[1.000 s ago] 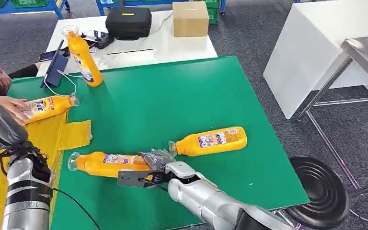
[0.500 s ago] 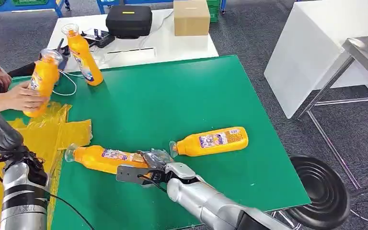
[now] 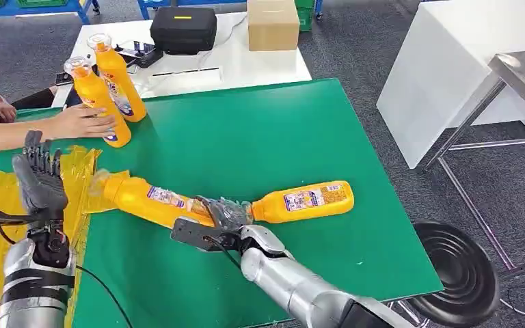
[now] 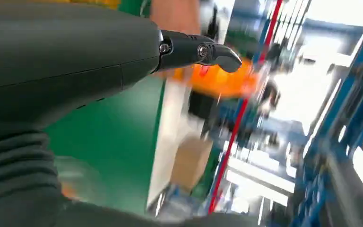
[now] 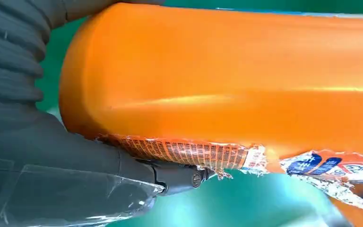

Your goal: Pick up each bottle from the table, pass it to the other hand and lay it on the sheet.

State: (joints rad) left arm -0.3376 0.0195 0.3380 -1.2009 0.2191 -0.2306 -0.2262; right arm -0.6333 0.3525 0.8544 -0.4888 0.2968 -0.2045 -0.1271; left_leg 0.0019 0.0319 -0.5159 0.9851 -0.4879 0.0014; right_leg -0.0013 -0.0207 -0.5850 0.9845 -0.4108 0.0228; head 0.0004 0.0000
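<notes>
A green-topped work table (image 3: 273,137) stands on grey carpet, with a white table (image 3: 198,65) behind it carrying a black case (image 3: 183,29) and a brown cardboard box (image 3: 272,24). Taking the green table as landmark: a crumpled yellow plastic sheet (image 3: 68,184) covers its near-left corner. The right hand (image 3: 222,217) grips the base end of an orange plastic detergent bottle (image 3: 152,198), fingers wrapped round the body; the bottle is tilted, its cap end reaching toward the sheet's edge. The left hand (image 3: 39,179) is raised above the sheet, fingers spread, holding nothing. A second orange bottle (image 3: 302,199) lies flat near the table's front right, its cap just beside the right hand. Two orange bottles (image 3: 109,85) stand at the far-left corner, a person's hand (image 3: 82,123) on one.

Risk: the grip sits at the bottle's end, so the long body may swing or slip during handover; the label is torn and may be slick. The right hand could also nudge the lying bottle.
</notes>
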